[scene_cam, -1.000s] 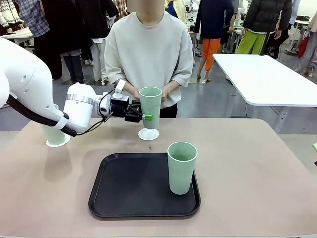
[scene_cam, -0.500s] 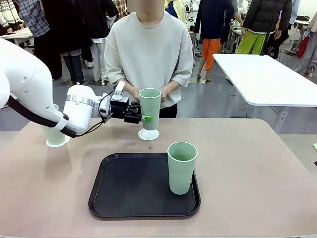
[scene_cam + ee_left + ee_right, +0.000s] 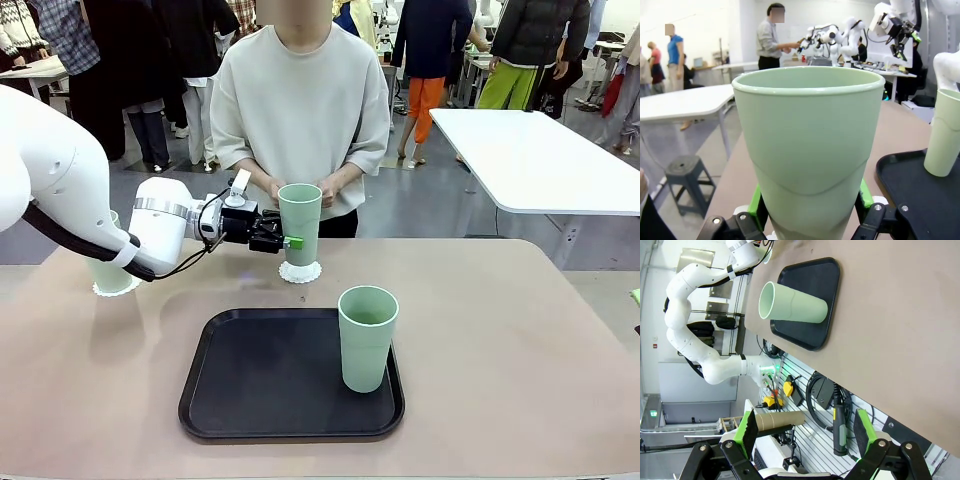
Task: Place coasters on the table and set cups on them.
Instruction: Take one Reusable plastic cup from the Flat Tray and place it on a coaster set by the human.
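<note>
Over the far coaster (image 3: 300,272), holding a cup (image 3: 300,215) clamped in the left gripper (image 3: 294,240), right gripper (image 3: 806,425) wide, empty; next likely needing centred touchdown, then release.

tray (image 3: 260,400): near middle of counter (image 3: 520,340).
tray cup (image 3: 367,340): in tray, right.
middle cup (image 3: 299,222): over middle coaster (image 3: 299,272), behind tray.
left cup (image 3: 105,278): on left coaster (image 3: 118,292).

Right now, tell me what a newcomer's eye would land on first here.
The left arm's black hand clamps a tall mint-green tumbler over a lacy white round coaster at the beige table's far middle. A second matching tumbler stands on the black rounded tray nearer the robot.
</note>
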`<action>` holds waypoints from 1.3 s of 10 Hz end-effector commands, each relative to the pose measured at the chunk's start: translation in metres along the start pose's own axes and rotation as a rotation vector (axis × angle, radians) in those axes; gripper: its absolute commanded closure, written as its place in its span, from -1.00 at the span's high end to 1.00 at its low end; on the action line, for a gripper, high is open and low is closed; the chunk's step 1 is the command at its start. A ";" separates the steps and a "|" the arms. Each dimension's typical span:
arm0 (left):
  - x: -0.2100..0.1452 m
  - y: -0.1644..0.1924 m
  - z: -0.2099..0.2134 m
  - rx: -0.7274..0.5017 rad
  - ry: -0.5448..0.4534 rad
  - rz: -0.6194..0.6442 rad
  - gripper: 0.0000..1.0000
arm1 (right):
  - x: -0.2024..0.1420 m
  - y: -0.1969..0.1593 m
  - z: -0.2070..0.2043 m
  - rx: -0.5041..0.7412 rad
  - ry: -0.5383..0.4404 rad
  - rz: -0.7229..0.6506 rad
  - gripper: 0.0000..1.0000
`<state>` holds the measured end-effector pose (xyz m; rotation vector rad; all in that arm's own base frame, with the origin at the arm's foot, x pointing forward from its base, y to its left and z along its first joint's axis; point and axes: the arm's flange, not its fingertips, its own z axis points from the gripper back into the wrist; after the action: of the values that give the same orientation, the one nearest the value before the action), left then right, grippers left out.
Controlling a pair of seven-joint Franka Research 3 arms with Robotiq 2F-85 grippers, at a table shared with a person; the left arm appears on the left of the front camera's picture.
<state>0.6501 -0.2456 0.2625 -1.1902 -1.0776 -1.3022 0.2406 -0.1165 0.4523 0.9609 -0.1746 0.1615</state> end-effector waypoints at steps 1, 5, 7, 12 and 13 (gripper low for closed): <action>0.000 0.015 -0.003 -0.022 0.020 0.013 0.68 | 0.001 -0.002 -0.002 0.021 -0.009 0.014 1.00; -0.012 0.024 -0.004 -0.022 0.018 0.022 0.68 | 0.001 -0.002 -0.002 0.021 -0.009 0.014 1.00; -0.019 0.027 -0.006 -0.025 0.019 0.025 0.68 | 0.001 -0.002 -0.002 0.021 -0.009 0.014 1.00; -0.026 0.033 -0.008 -0.016 0.040 0.017 0.68 | 0.001 -0.002 -0.002 0.021 -0.009 0.014 1.00; -0.027 0.033 -0.009 -0.018 0.044 0.019 0.68 | 0.001 -0.002 -0.002 0.021 -0.009 0.014 1.00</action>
<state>0.6714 -0.2483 0.2318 -1.1857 -1.0566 -1.3077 0.2406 -0.1165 0.4524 0.9609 -0.1746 0.1615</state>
